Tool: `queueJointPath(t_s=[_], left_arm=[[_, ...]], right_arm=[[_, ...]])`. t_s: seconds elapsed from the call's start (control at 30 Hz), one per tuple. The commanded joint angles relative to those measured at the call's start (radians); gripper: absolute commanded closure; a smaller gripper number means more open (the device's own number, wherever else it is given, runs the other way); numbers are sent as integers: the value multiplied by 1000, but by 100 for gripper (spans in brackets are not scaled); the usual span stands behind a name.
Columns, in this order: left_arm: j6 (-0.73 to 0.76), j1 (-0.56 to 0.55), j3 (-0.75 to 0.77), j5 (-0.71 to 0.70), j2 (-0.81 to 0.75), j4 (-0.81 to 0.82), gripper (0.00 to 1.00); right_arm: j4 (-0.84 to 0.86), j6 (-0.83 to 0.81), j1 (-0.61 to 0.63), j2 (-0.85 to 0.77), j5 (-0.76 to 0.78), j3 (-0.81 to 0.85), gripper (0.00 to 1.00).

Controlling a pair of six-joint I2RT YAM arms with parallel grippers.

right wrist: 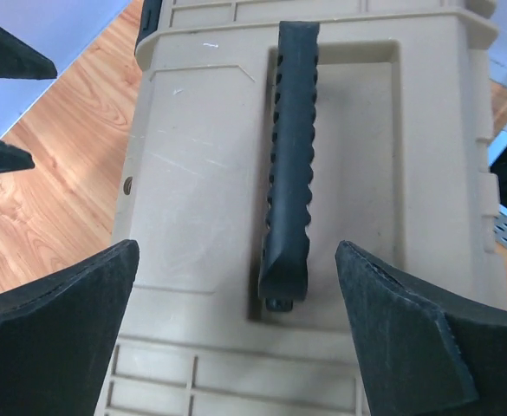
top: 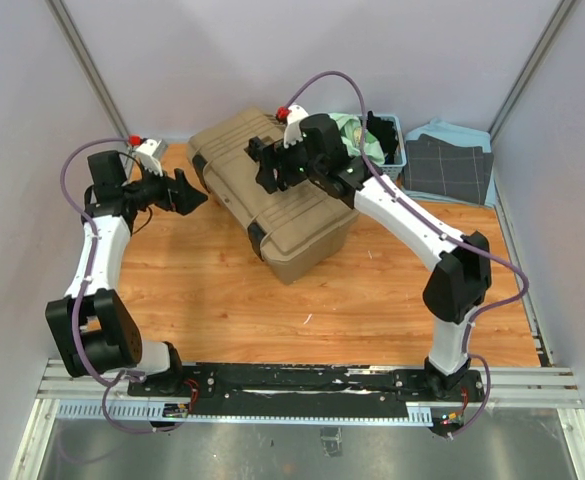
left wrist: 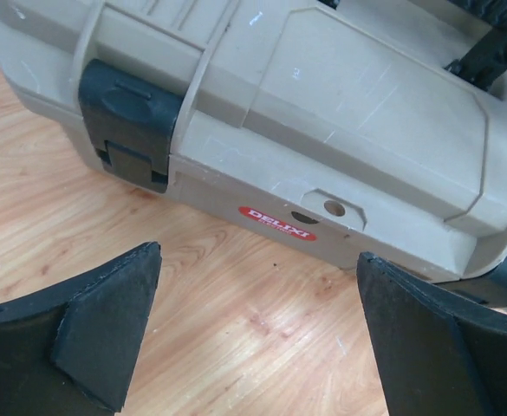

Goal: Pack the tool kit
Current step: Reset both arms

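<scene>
At the far left of the bench (top: 222, 290), the left arm's fingers (left wrist: 88, 338) stand wide apart, empty, just beside the shut tan toolbox (top: 297, 220) at the far middle; the right arm's fingers (right wrist: 409, 338) gape empty over its black handle (right wrist: 289, 156).

top: overhead, whole table (top: 222, 290) | left wrist: close, toolbox (left wrist: 322, 104) front | right wrist: above its lid
</scene>
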Motion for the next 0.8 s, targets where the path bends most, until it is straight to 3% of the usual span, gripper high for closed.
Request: queueJointPath(t_s=[0.0,0.77], left_arm=[[-134,-16,-8,-111,-58,17,1],[-103,-88,-158,-155,-149,55,1]], right_arm=[[52,4,6,-130,69,-75,2],[-23,14,-5,-322,94,-292,2]])
